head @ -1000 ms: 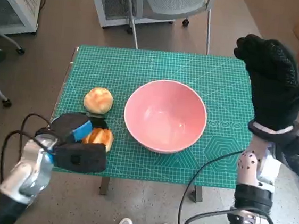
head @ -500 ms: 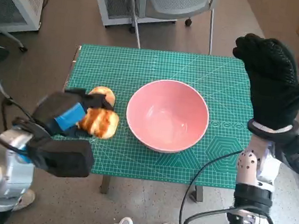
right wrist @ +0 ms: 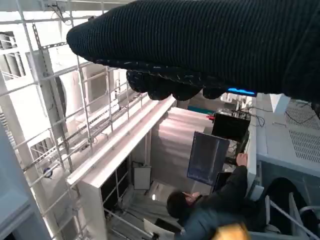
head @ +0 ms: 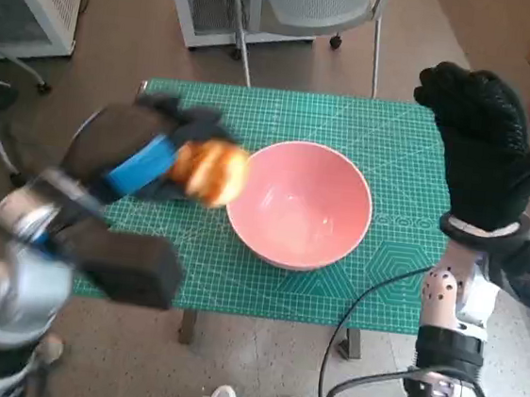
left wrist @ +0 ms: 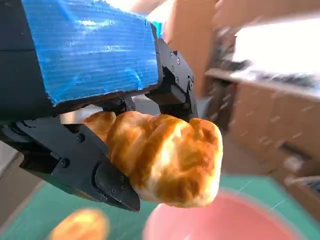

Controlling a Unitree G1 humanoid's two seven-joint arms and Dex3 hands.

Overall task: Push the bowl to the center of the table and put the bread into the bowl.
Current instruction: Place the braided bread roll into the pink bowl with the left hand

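Bread gripped in left robot hand, seemingly beside bowl.

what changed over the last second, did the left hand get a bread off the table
Yes. The left hand has lifted one bread off the mat and carried it up to the left rim of the bowl, held in its fingers. The other bread shows only in the left wrist view, lying on the mat. The bowl and the raised right hand have stayed put.
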